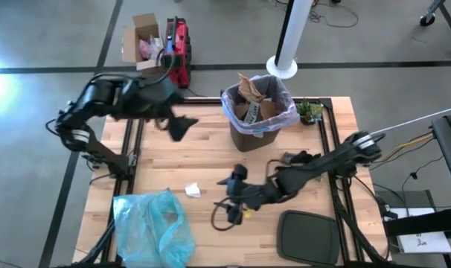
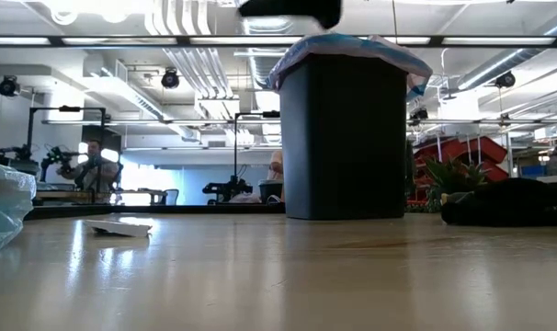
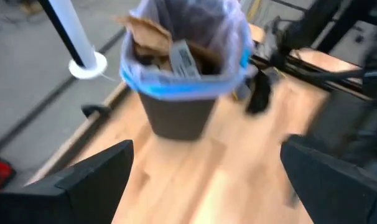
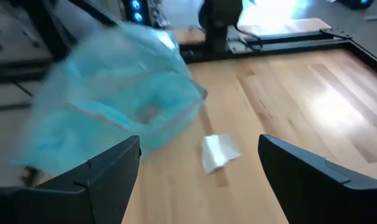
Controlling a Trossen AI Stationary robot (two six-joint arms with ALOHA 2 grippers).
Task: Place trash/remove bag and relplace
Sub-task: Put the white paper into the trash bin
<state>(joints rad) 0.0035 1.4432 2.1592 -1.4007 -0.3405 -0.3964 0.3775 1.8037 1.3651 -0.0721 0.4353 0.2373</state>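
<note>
One scrap of white paper (image 1: 193, 190) is all you have left loose on the desk (image 1: 210, 160), as far as the pictures show; cardboard and wrappers already sit in the bin (image 1: 257, 112), so the trash part looks nearly done. Pulling the bag (image 1: 285, 112) out and fitting a new one are both still ahead of you.

At the left, near the desk's front corner, lies the blue bag (image 1: 152, 227), crumpled, just beside that scrap. Your left gripper (image 1: 182, 126) hovers above the desk, left of the bin and facing it, fingers (image 3: 92, 177) spread wide and holding nothing. In the middle, your right gripper (image 1: 233, 186) sits low over the desk, pointed at the scrap and the blue bag, fingers (image 4: 101, 171) also wide and empty. The bin stands at the far edge, its pale liner folded over the rim with a blue drawstring band.

A small green plant (image 1: 309, 112) sits right beside the bin, and a dark lid (image 1: 309, 238) lies at the front right. The right arm stretches across the desk in front of the bin, which I judge could crowd the left arm when you go for the liner.
</note>
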